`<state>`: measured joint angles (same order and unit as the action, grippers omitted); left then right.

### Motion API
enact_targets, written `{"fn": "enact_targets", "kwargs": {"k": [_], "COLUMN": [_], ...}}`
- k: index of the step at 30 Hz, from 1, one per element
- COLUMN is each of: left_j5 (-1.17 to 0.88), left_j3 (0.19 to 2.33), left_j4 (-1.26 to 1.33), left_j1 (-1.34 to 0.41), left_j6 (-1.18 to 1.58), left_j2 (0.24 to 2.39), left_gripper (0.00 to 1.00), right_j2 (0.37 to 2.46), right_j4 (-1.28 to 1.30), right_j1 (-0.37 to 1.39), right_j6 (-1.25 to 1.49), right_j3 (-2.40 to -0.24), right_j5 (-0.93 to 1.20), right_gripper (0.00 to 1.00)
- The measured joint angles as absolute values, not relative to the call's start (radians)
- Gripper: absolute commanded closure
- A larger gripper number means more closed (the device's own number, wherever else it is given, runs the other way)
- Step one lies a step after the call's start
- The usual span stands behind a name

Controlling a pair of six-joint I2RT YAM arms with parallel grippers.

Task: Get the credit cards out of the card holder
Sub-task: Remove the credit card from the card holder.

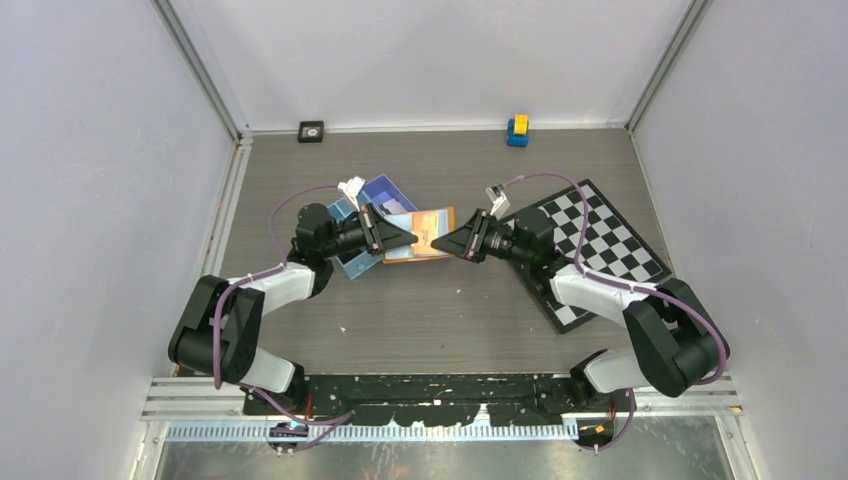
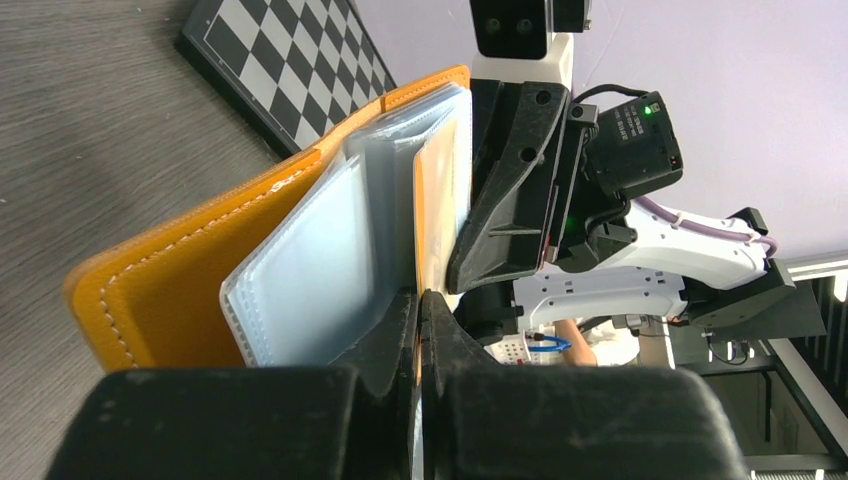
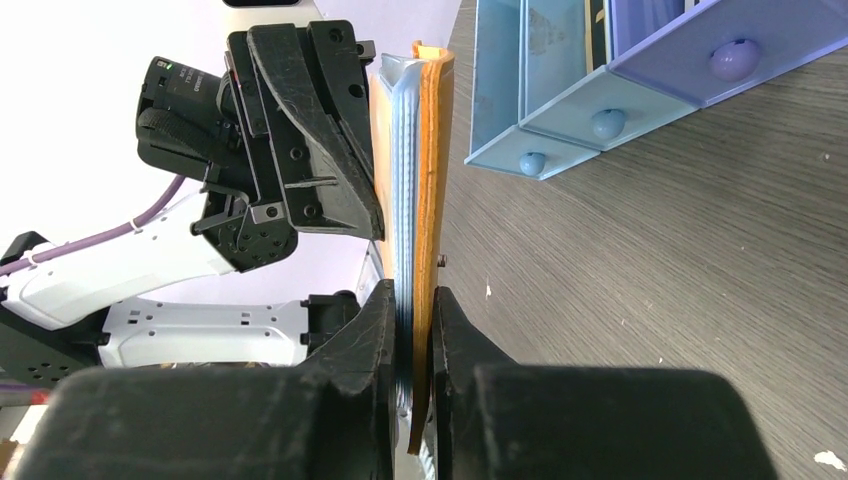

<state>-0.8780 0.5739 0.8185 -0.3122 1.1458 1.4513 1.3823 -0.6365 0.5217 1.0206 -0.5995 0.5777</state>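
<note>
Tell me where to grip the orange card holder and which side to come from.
Grip the card holder at an outer edge, jaws closing across its flat faces, coming in edge-on from an end. It is a thin flat slab, so only an edge fits between the jaws; the right gripper clamps it this way.

holder look: holder [image 1: 428,235] is a small orange leather-look case with pale stitching along its rim.
holder state: open, inner face up, orange cover underneath, pale leaves fanned apart.
holder pose: roughly level, long side running left to right, apparently raised off the worktop [image 1: 450,320].
holder place: over the middle of the worktop, slightly toward the far edge.
holder grip: left fingers [image 2: 390,340] pinch a thin leaf at one end; right fingers [image 3: 375,330] clamp cover and leaves at the other.
cards: the visible card is orange, thin, inside, smaller than the cover; distinct from the pale sleeves.
</note>
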Motion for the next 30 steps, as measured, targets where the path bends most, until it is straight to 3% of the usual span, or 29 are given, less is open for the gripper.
{"fn": "enact_targets", "kwargs": {"k": [8, 17, 21, 27, 30], "left_j5": [-0.883, -0.891, -0.891, -0.891, -0.891], "left_j3": [0.574, 0.574, 0.574, 0.574, 0.574], "left_j4": [0.831, 0.874, 0.880, 0.894, 0.906], "left_j1": [-0.312, -0.312, -0.303, -0.298, -0.298], "left_j6": [1.157, 1.179, 1.180, 1.201, 1.204], "left_j2": [1.455, 1.465, 1.465, 1.466, 1.467], "left_gripper": [1.00, 0.91, 0.75, 0.88, 0.77], "right_j2": [1.382, 1.388, 1.400, 1.401, 1.401], "right_j4": [-0.665, -0.704, -0.733, -0.757, -0.766], "right_j1": [0.515, 0.503, 0.493, 0.482, 0.482], "right_j6": [1.050, 1.070, 1.084, 1.097, 1.101], "right_j3": [-0.589, -0.589, -0.589, -0.589, -0.589], "right_j5": [0.583, 0.612, 0.618, 0.617, 0.618], "right_gripper": [0.99, 0.99, 1.00, 1.00, 1.00]}}
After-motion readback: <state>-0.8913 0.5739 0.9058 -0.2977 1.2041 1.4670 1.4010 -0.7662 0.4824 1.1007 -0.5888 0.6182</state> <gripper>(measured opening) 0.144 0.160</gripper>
